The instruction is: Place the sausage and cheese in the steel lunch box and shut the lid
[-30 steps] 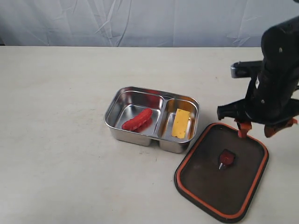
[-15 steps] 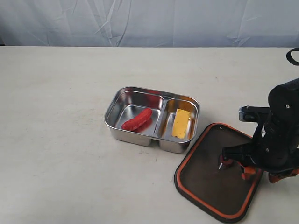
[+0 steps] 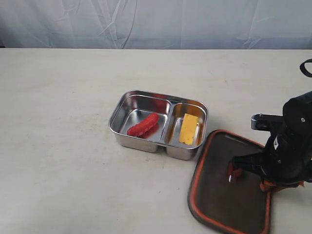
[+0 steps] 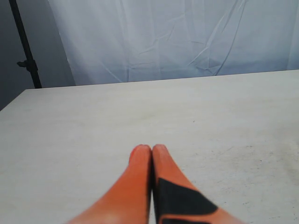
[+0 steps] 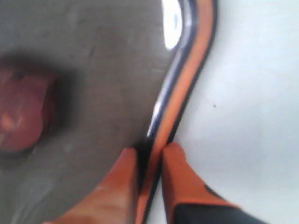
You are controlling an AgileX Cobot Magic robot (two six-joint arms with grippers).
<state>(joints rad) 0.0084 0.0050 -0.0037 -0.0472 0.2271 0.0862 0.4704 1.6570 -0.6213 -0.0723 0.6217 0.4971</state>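
Note:
The steel lunch box (image 3: 146,143) stands open mid-table. In its left compartment lies the red sausage (image 3: 143,125); the yellow cheese (image 3: 189,128) lies in the right one. The dark lid (image 3: 219,185) with its orange rim sits to the box's right, its right edge down on the table. My right gripper (image 3: 268,186) (image 5: 150,150) is shut on that right rim, one finger inside, one outside. The red valve tab (image 5: 21,112) shows on the lid's inner face. My left gripper (image 4: 152,149) is shut with nothing in it, away from the box.
The pale table (image 3: 63,146) stretches wide to the left of the box. A white cloth backdrop (image 3: 146,22) hangs behind it. The right arm's black body (image 3: 292,141) stands over the lid's right side.
My right gripper dropped from above the lid's far edge onto its right rim and shut on it. The lid has turned flat on the table, its near end swinging right. Box, sausage and cheese have not moved.

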